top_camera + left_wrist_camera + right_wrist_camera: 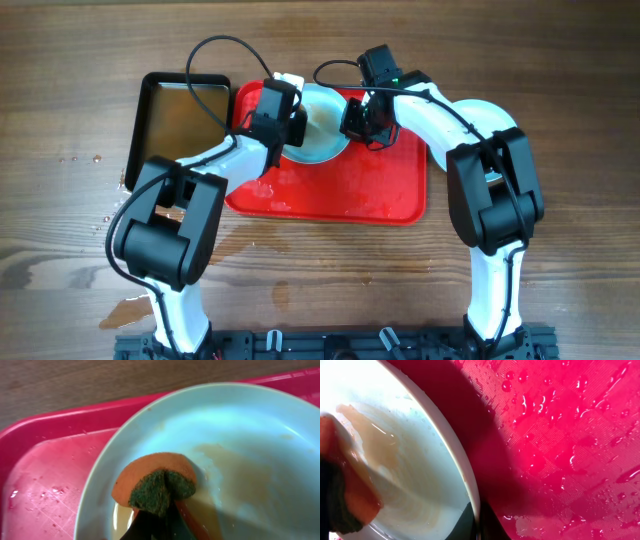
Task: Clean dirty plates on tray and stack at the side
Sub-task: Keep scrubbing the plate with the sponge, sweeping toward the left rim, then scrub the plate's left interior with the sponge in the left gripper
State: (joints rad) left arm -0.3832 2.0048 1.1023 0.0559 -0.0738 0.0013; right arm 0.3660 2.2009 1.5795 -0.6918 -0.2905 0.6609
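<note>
Overhead, one dirty plate [322,138] is sitting at the upper middle of the red tray [350,190], with both arms reaching over it. Left wrist: the left claw [157,522] is gripping an orange-and-green sponge [155,482], pressing it on the plate's left part, beside the sauce-smeared centre. Right wrist: the right claw [475,522] is pinching the plate's rim, bottom centre.

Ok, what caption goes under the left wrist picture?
Left gripper presses a sponge on a streaky plate in the red tray.
</note>
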